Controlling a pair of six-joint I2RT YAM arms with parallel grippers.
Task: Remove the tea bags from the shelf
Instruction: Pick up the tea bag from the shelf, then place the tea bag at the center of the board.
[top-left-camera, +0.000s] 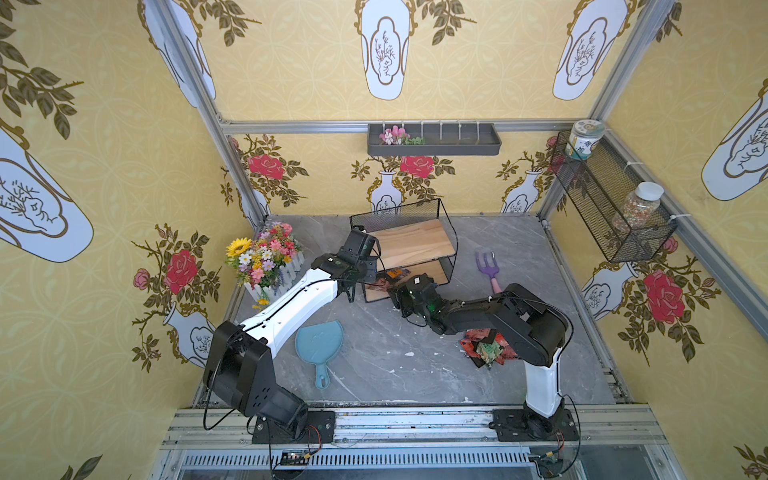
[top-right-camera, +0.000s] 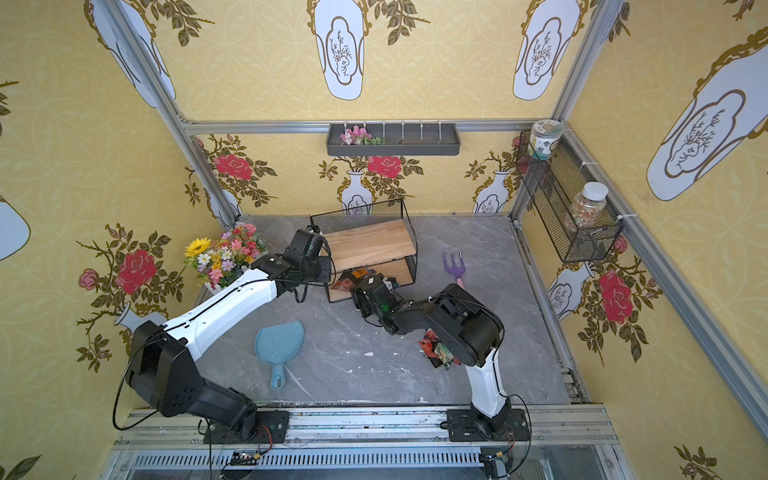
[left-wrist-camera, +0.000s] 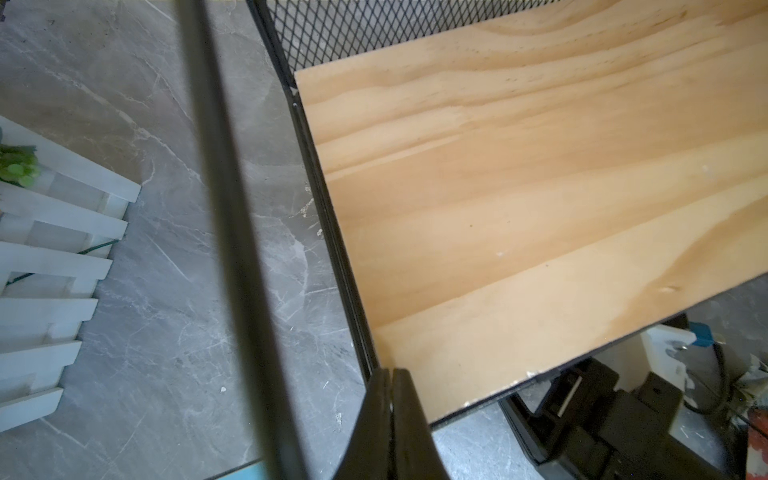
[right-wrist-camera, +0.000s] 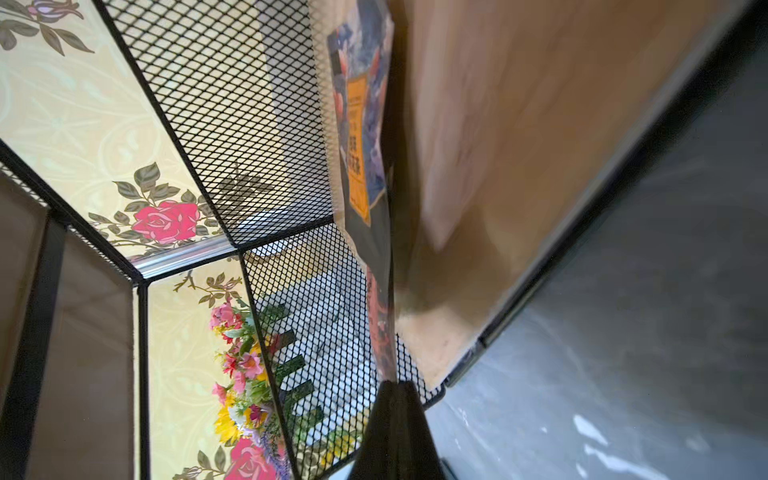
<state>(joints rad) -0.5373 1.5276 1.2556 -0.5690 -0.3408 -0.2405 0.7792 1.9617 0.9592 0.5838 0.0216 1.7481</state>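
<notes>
The right hand (right-wrist-camera: 392, 388) is closed on the edge of a tea bag (right-wrist-camera: 359, 145) with an orange label. It is inside the lower tier of the shelf (top-left-camera: 411, 243), and the sachet reaches out from the fingertips alongside the lower board. In a top view, more tea bags (top-right-camera: 353, 277) lie at the near left end of that tier. The left hand (left-wrist-camera: 390, 376) is closed, fingers pressed together, at the near left corner of the bare upper board; whether it pinches the wire frame I cannot tell. The shelf stands at the far middle of the worktop (top-left-camera: 374, 357). A heap of tea bags (top-left-camera: 484, 347) lies near right, partly under the right arm.
</notes>
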